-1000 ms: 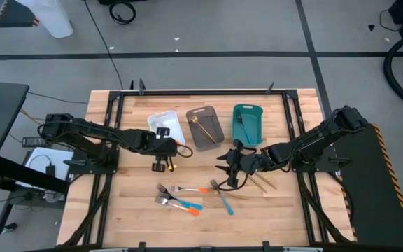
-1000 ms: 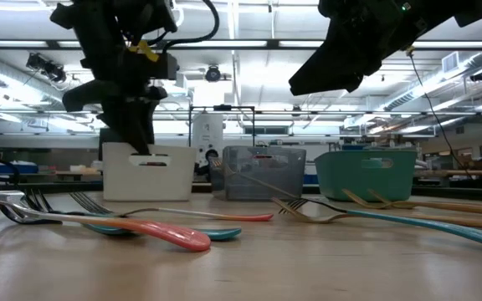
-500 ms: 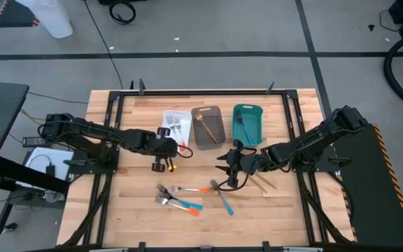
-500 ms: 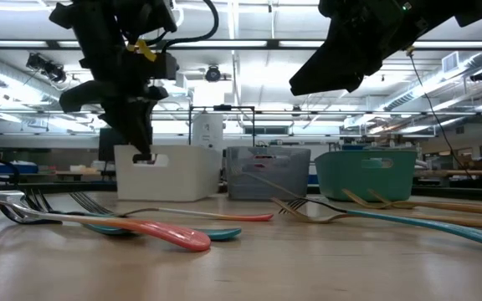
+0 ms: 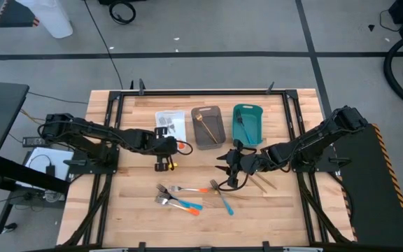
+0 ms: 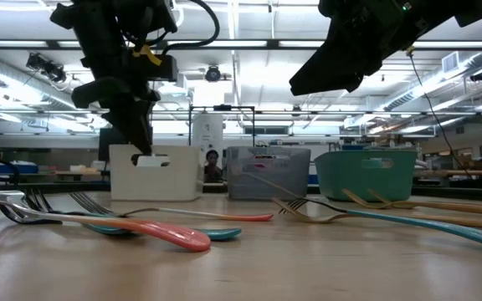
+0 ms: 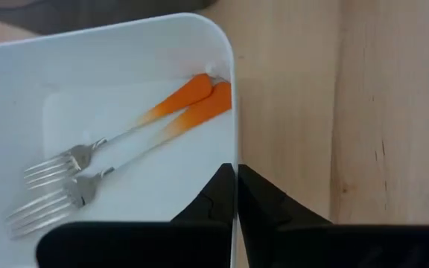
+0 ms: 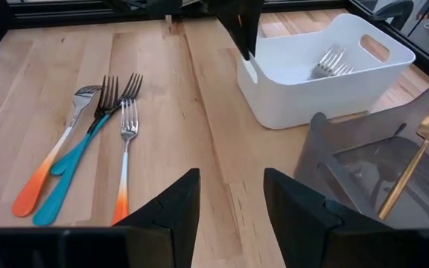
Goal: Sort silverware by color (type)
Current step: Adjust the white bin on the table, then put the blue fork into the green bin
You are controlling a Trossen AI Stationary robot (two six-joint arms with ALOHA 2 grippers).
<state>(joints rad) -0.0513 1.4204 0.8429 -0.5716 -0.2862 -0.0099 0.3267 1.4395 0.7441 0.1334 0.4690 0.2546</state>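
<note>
The white bin (image 5: 170,123) stands on the table at the far left of three bins, with two orange-handled forks (image 7: 125,156) inside. My left gripper (image 5: 173,142) is shut on its wall. My right gripper (image 5: 229,172) hangs open above the table's middle, with nothing between its fingers. Loose silverware lies on the wood: orange- and teal-handled forks (image 5: 180,198), a teal fork (image 5: 226,201) and gold pieces (image 5: 262,183). My left gripper pinches the white bin's side wall at its rim (image 7: 234,152), one finger inside the bin and one outside. The fingers (image 8: 247,33) come from above, slanting down. The bin stands flat on the table.
The grey bin (image 5: 207,127) holds a gold fork (image 8: 412,160), and the teal bin (image 5: 248,124) holds a teal piece. All three bins stand in a row at the table's far side. Bare wood lies near my left gripper and along the front edge.
My left gripper has shut on the white bin's wall and rolled at the wrist. The bin has turned about on the table and stands straighter beside the grey bin.
</note>
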